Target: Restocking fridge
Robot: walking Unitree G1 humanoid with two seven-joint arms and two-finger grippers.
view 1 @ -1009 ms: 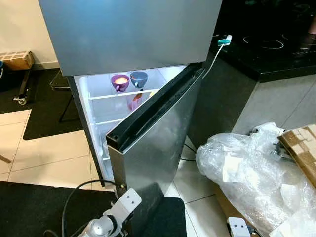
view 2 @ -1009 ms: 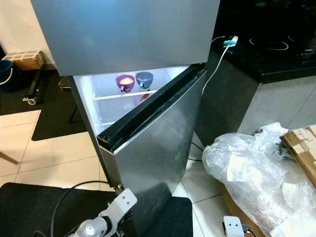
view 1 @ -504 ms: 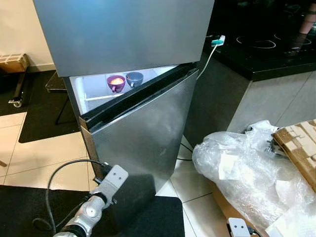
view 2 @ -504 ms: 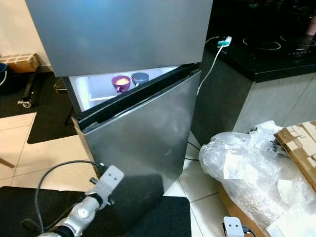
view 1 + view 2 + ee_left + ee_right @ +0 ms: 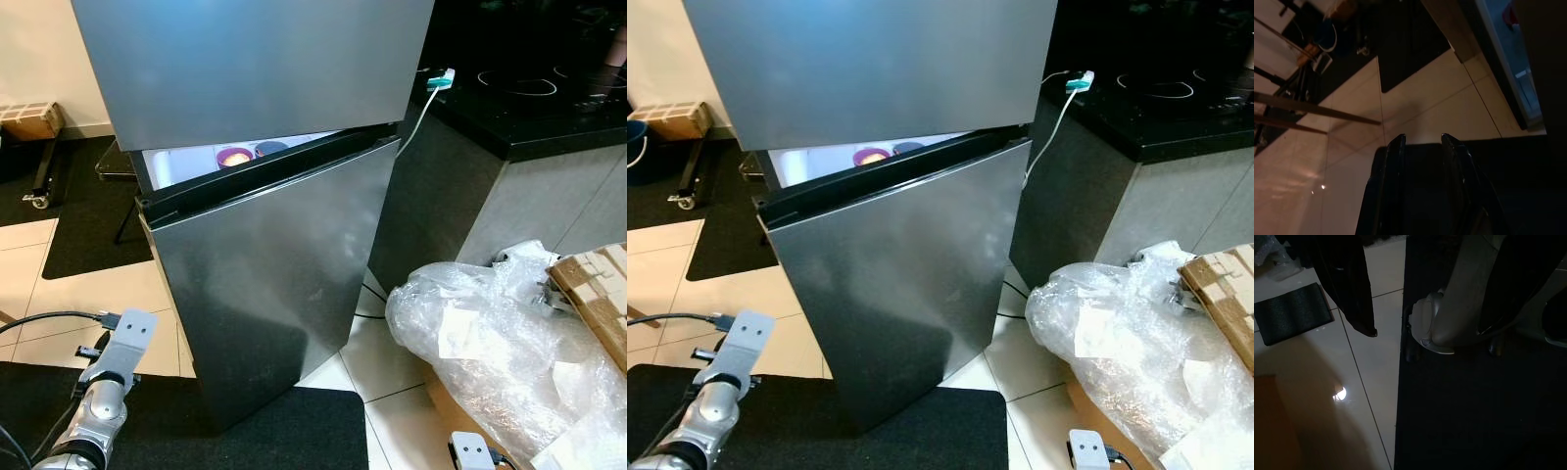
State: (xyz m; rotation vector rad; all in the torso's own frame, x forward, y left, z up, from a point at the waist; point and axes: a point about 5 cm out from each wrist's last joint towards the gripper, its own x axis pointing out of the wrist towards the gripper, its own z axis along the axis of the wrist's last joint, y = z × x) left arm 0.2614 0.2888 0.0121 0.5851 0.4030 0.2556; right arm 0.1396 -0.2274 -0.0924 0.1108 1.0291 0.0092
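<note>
Fridge (image 5: 265, 88) fills the upper centre of the head views. Its lower door (image 5: 274, 284) is nearly shut but not latched: the hinge side (right) meets the body, while the free edge at left stands off, leaving a lit wedge under the upper door. In that gap sit a purple cup (image 5: 233, 155) and a blue cup (image 5: 270, 148), side by side on a shelf.

Left gripper (image 5: 1422, 142) is low in the lower left of the head views, clear of the door, over the black mat (image 5: 284, 431) and tiled floor (image 5: 88, 294). In the wrist view its two fingers (image 5: 1393, 166) are a narrow gap apart and hold nothing. The right arm hangs idle. The right gripper is open: its wrist view is dark but shows two black fingers, wide apart, over floor and mat.

Judgement: the step in hand is closing the door.

- Push flat on the door face near the free left edge, not near the hinge, for more leverage.
- Press with the backs of the fingers. No grip is needed.
- Push steadily until the lit wedge disappears (that's the seal check).
- Keep the left arm's cable (image 5: 49, 318) out of the door gap.

Bagged goods (image 5: 490, 343) and a cardboard box (image 5: 598, 294) sit at lower right, well apart from the fridge.
</note>
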